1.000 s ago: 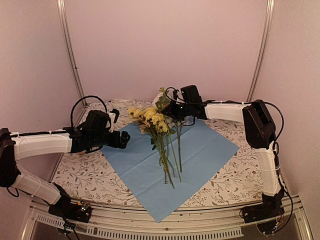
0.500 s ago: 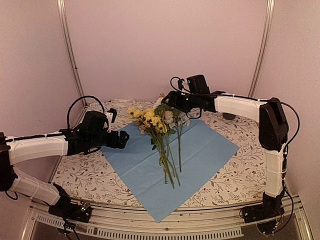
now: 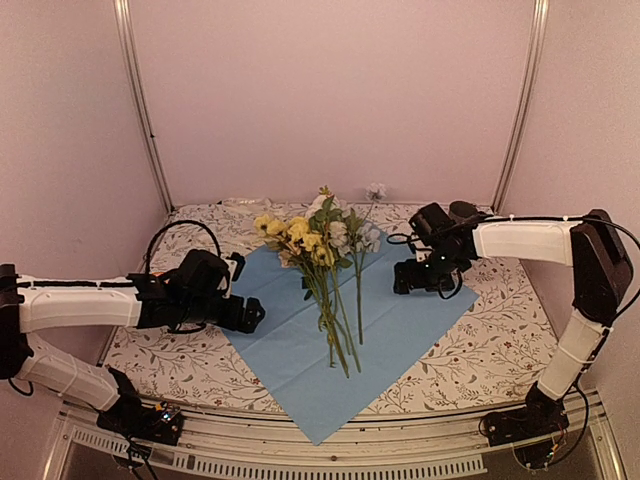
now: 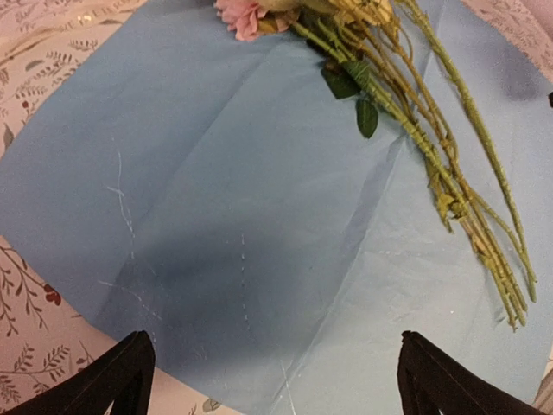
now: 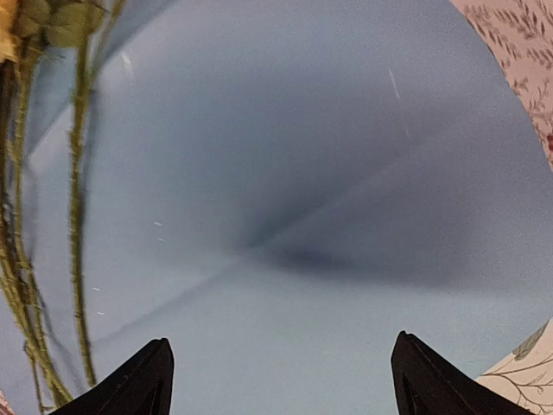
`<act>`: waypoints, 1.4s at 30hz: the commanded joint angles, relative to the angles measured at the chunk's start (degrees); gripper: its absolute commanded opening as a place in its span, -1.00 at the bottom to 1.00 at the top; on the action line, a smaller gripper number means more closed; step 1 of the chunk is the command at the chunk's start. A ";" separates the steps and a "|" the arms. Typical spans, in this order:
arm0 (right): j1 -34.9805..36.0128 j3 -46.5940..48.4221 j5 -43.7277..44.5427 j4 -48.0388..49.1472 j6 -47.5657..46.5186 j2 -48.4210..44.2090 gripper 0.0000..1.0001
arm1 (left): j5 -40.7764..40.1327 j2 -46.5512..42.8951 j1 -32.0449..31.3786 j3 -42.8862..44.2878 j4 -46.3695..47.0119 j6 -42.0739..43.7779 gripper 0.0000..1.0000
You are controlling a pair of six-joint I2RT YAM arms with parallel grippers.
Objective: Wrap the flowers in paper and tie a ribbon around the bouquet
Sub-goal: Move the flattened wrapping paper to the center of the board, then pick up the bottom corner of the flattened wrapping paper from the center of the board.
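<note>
Left gripper (image 3: 252,317) is sitting low at the left side of the paper (image 3: 400,310), fingers spread wide and holding nothing. In the left wrist view the gripper (image 4: 276,385) is pointing across the sheet: one fingertip (image 4: 121,376) is showing over the paper's edge where it meets the tablecloth (image 4: 34,52), the other over the blue sheet. The tips are not touching anything. Paper is lying flat and unwrapped on the tablecloth (image 3: 480,350), turned like a diamond, light blue side up with a few creases, its near corner reaching the table's front edge. Flowers (image 3: 320,245) are lying along the middle of the paper, not wrapped. The blooms are pointing to the far side and spilling past the far corner, and the green stems (image 3: 340,325) are running toward the near side and fanning out a little. Yellow blooms are sitting on the left of the bunch, white ones on the right, and one white bloom is sticking up higher at the back. A pink bloom (image 4: 242,13) is showing at the top of the left wrist view beside the stems (image 4: 449,164). Right gripper (image 3: 402,280) is hanging over the right part of the paper, just beside the bunch but apart from it. In its wrist view the gripper (image 5: 276,385) is showing fingers (image 5: 130,385) standing wide with only bare paper (image 5: 294,173) between them, and stems (image 5: 78,190) are running down the left edge.
</note>
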 commanded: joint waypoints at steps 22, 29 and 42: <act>-11.82 -21.94 4.18 7.32 0.47 -2.99 0.78 | 1.28 20.07 -0.60 1.36 6.04 1.51 0.98; -11.87 -17.91 3.17 3.12 -1.82 -9.05 0.78 | -1.54 9.25 -3.94 0.15 3.45 2.13 0.98; 13.70 -11.50 -14.85 6.92 -2.88 -22.27 0.55 | -7.93 -4.77 -31.12 2.69 -0.13 17.06 0.97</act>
